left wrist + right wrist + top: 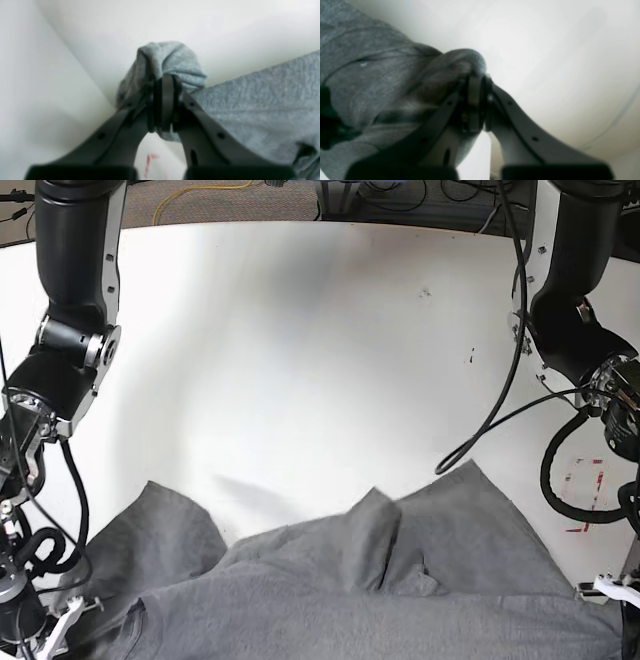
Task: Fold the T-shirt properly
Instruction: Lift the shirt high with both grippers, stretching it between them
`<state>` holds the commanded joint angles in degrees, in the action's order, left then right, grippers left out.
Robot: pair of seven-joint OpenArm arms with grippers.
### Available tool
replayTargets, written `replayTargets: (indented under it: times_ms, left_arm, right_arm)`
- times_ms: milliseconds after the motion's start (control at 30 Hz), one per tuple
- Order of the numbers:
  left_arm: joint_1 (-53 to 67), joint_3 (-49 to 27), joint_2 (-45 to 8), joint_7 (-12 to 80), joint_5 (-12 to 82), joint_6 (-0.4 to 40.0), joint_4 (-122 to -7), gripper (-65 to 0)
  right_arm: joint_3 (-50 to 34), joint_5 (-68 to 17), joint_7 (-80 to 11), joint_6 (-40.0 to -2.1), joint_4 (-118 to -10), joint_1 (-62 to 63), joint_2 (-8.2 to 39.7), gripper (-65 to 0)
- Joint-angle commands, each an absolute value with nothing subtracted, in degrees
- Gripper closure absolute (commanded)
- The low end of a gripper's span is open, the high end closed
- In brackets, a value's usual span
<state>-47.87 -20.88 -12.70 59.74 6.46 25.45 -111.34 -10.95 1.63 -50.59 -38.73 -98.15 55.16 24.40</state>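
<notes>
The plain heather-grey knit T-shirt (330,580) is lying rumpled along the lower edge of the white table (300,350). The left gripper (163,82) and the right gripper (476,77) are each pinching a bunched fold of it, at frame centre in the wrist views.

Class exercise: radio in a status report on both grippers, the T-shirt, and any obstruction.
Left gripper shut on T-shirt. Right gripper shut on it too. Shirt rumpled at the near edge of the white table. Nothing seen in the way.

White table (300,360) fills the view, a few dark specks (472,358) out toward the far right; red marks (585,495) sit at the right edge, just beside the cabling there; yellow cable (205,192) trails on the floor past the far rim
</notes>
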Motion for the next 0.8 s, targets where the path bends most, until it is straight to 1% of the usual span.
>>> replayTargets:
  times_ms: [100,300,533,667,733,800]
  left_arm:
    - [-48.9,-21.1,-13.7,59.9,6.5,25.5,-111.0,0.0]
    - [-48.2,-21.2,-14.5,63.7,6.5,25.5,-111.0,0.0]
    - [-41.3,-24.7,-14.5,64.2,7.1,25.8,-111.3,0.0]
    - [-35.8,-26.2,-14.5,64.2,7.1,25.9,-112.4,0.0]
    - [-32.4,-26.7,-14.5,64.2,7.1,26.2,-113.5,0.0]
    - [-29.2,-27.4,-14.5,64.2,7.1,27.7,-114.1,0.0]
  right_arm:
    - [-10.9,1.6,-50.6,-38.7,-97.4,56.6,25.3,-0.2]
    - [-11.3,1.3,-50.7,-38.8,-98.2,56.0,26.2,-0.2]
    - [-14.5,1.3,-50.7,-38.8,-103.0,46.4,26.7,-0.2]
    - [-17.0,1.3,-50.7,-38.8,-106.7,37.7,26.6,-0.2]
    - [-18.2,1.2,-50.7,-38.8,-108.4,33.2,25.5,-0.2]
    - [-20.3,1.2,-50.6,-39.1,-110.3,29.1,24.0,-0.2]
